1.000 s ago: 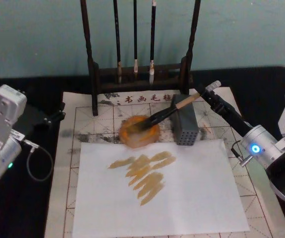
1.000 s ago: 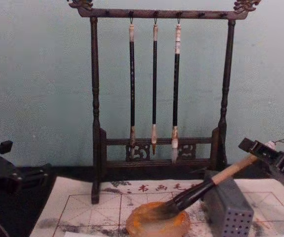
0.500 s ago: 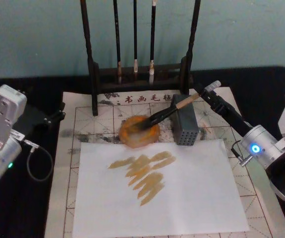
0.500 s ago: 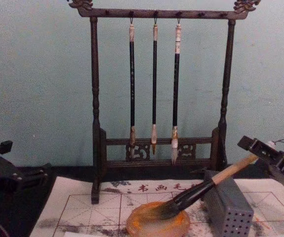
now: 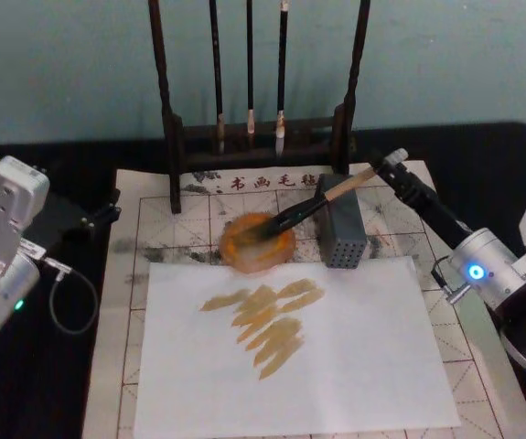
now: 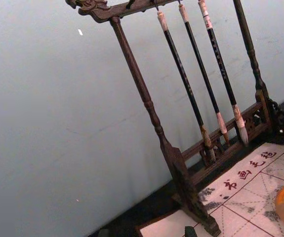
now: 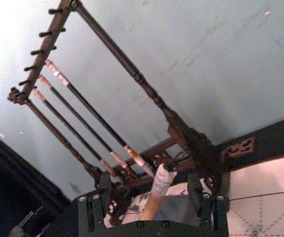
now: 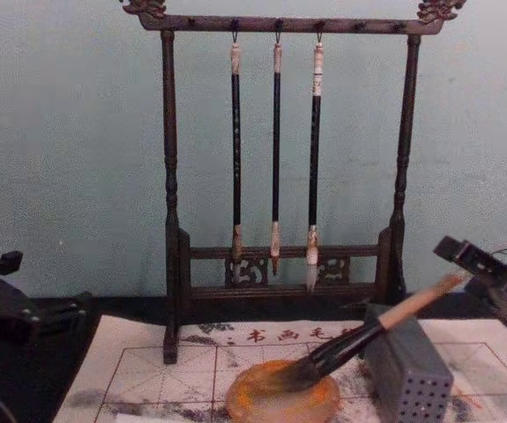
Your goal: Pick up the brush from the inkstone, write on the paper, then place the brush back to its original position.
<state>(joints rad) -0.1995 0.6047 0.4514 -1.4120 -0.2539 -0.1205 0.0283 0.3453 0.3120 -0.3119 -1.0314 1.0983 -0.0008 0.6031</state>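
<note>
A white sheet [image 5: 363, 366] streaked with ochre brush strokes [image 5: 263, 325] lies nearest the robot. It covers most of the gridded paper [image 5: 125, 366], whose red lines and grey-black smudges show around its edges.

Just beyond the sheet's far edge, the round orange-brown inkstone [image 5: 258, 242] sits on the gridded paper, with a grey perforated block [image 5: 340, 233] just to its right. The brush [image 5: 308, 208] rests with its dark bushy tip in the inkstone. Its handle slopes up and away to the right across the top of the block.

The right gripper [image 5: 392, 166] reaches in from the right side of the table and hovers at the brush's white wrapped end. In the right wrist view its fingers [image 7: 196, 195] stand parted on either side of that end, with a gap on both sides: the grip is released and the brush lies free.

The left gripper [image 5: 102, 212] hovers still above the black table just off the paper's left edge. Its fingers are parted.

At the far edge of the paper, past a row of red printed characters, stands a dark wooden rack [image 8: 169, 176]. Three thin brushes [image 8: 276, 159] hang from it, pale tips down, against a pale blue-green wall.
</note>
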